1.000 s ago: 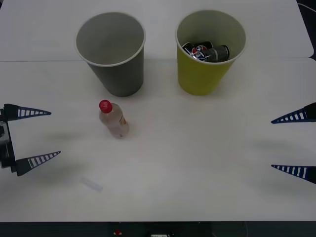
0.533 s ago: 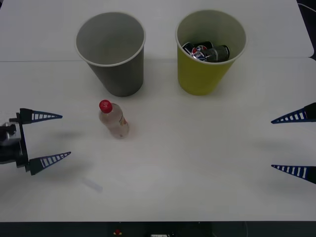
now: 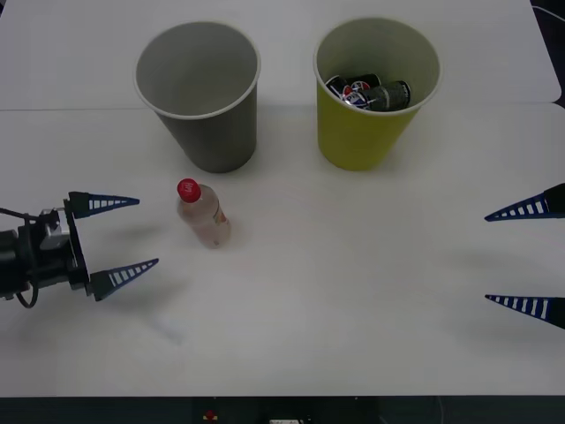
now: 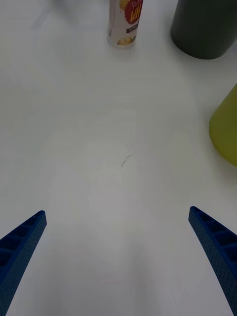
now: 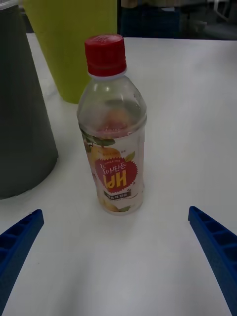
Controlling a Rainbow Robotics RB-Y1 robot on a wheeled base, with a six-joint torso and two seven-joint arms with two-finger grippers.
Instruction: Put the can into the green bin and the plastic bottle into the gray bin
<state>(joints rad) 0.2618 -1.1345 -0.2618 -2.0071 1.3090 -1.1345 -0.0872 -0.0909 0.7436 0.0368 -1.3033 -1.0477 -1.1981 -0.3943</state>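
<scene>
- Front view: the plastic bottle [image 3: 202, 215] stands upright on the white bench [image 3: 353, 265], just near of the gray bin [image 3: 199, 93]. The green bin [image 3: 375, 88] stands to the right of the gray one, apart from it, with a dark can [image 3: 371, 93] lying inside. The left tool [image 3: 124, 237] hovers released at the bottle's left, fingers spread, nothing between it and the bottle. The right tool [image 3: 525, 258] waits released at the far right edge, well apart from everything.
- Right wrist view: bare bench lies between the spread blue fingers [image 4: 217, 247]; beyond stand the bottle's base [image 4: 124, 24], the gray bin's foot [image 4: 205, 29] and an edge of the green bin [image 4: 226, 133].
- Left wrist view: the red-capped bottle [image 5: 112, 128] stands centred ahead of the open fingers [image 5: 17, 242], untouched; the gray bin [image 5: 22, 113] stands just beside it, the green bin [image 5: 74, 44] behind.
</scene>
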